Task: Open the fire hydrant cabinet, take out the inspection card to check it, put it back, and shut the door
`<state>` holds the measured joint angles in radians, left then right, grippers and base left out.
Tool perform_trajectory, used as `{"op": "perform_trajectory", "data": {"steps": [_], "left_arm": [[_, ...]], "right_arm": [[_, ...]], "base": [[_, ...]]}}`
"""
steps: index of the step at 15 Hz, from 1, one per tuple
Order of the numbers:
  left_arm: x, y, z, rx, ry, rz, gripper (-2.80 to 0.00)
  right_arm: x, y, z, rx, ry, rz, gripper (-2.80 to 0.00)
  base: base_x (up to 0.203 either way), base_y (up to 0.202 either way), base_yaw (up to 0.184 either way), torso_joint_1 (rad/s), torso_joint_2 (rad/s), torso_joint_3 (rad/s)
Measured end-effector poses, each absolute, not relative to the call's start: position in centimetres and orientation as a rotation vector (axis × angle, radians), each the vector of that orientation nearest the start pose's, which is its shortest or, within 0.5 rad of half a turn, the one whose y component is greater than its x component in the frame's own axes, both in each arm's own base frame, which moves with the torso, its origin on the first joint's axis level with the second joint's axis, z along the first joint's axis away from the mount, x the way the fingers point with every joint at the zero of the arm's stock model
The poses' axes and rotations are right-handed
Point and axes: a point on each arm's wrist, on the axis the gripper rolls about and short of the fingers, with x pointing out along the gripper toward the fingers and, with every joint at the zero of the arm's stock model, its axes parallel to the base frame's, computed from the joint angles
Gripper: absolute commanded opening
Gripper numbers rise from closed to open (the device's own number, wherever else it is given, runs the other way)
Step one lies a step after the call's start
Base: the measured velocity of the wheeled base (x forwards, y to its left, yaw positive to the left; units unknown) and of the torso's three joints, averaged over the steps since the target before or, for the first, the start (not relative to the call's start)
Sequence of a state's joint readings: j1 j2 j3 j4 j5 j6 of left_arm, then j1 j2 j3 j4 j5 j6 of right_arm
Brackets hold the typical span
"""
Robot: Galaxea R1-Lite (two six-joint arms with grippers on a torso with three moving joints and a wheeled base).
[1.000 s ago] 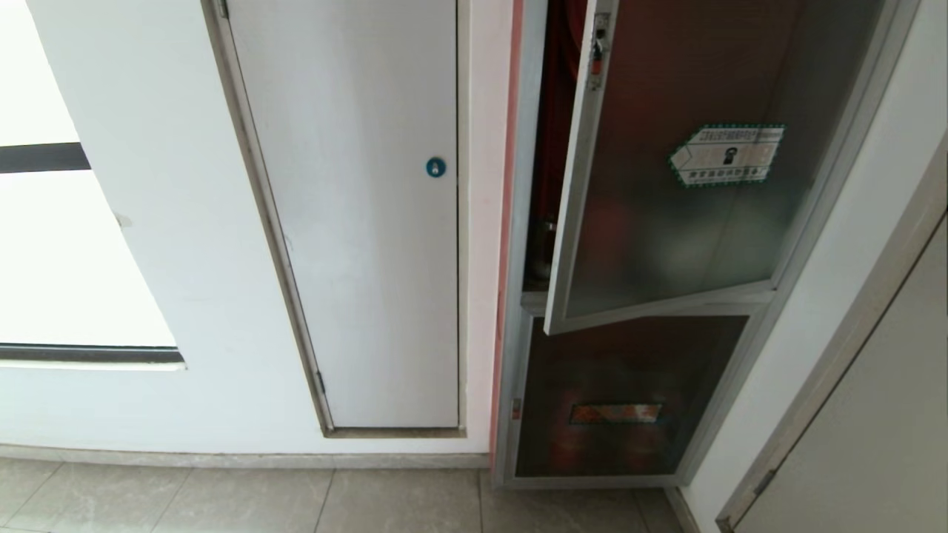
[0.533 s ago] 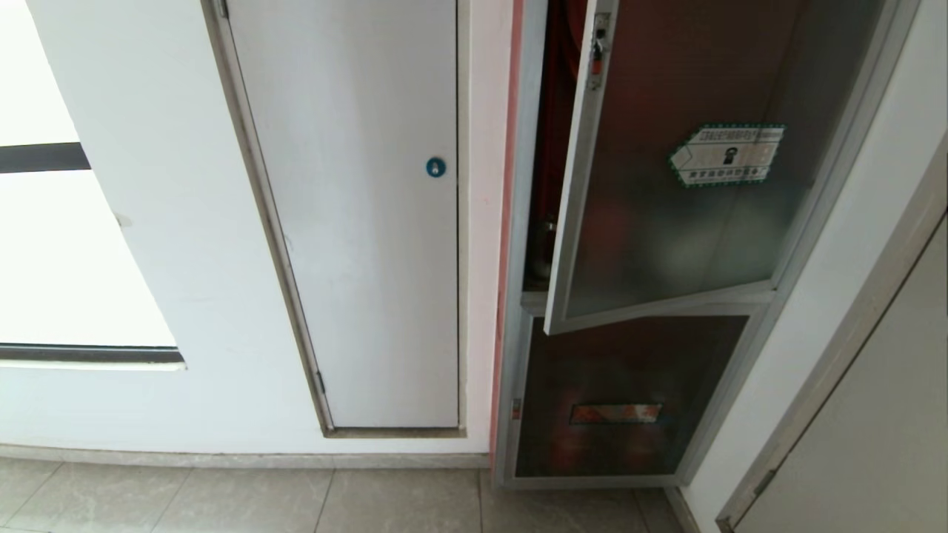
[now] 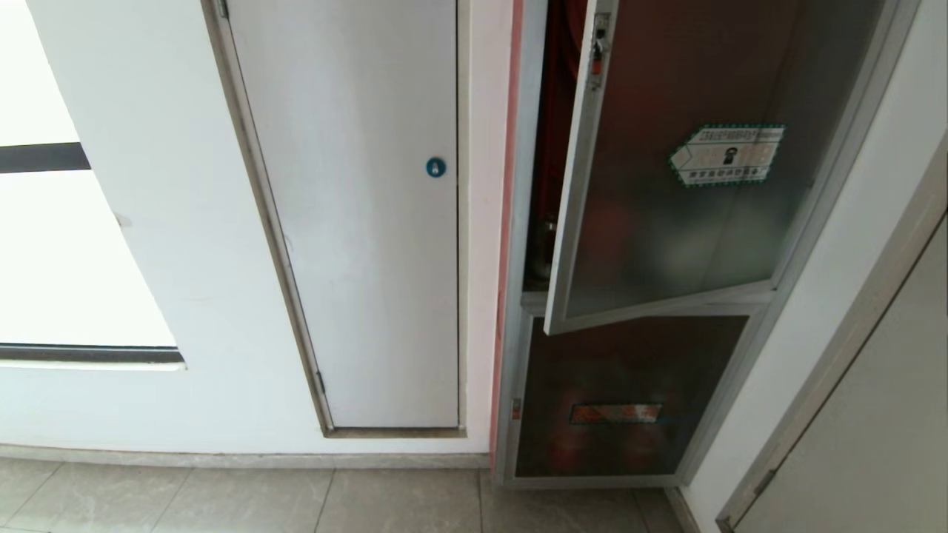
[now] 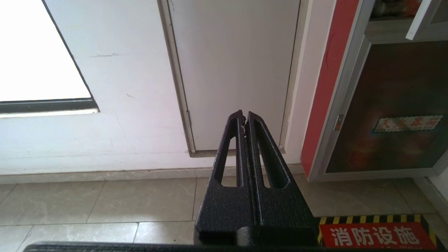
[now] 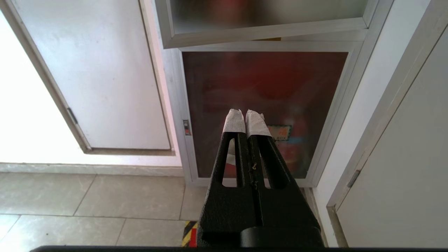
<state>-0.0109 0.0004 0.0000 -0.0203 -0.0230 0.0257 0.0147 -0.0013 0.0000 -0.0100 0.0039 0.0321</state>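
The fire hydrant cabinet [image 3: 518,222] stands in the wall on the right, tall and silver. Its big dark glass door [image 3: 666,185] hangs a little way open, swung out from the frame, and we can see red inside through the gap. A white sticker with a green edge [image 3: 727,154] sits on the glass, and a small red latch [image 3: 597,55] is near the top of the door's edge. We cannot see the inspection card.

Under it is a smaller glass door [image 3: 622,392], which is shut. To the left is a plain white door [image 3: 355,222] with a round blue lock [image 3: 436,167].

Our left gripper [image 4: 244,117] is pressed together, down low, pointing at the white door. Our right gripper [image 5: 245,115], with white wrapped tips, is pressed together too and holds nothing, down low before the smaller glass door.
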Motion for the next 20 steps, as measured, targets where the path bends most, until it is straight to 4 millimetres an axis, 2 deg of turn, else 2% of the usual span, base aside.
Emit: {"op": "perform_trajectory", "data": {"steps": [14, 20], "left_arm": [[-2.28, -0.03, 7.75, 0.027, -0.020, -0.033, -2.80], [-2.28, -0.02, 7.75, 0.028, -0.019, -0.031, -2.80]], "right_arm": [[-2.29, -0.03, 7.65, 0.032, -0.011, 0.020, -2.80], [-2.29, -0.02, 7.65, 0.032, -0.011, 0.019, -2.80]], "base": [[0.000, 0.000, 0.000, 0.000, 0.00, 0.000], [0.184, 0.000, 0.000, 0.006, 0.00, 0.000]]}}
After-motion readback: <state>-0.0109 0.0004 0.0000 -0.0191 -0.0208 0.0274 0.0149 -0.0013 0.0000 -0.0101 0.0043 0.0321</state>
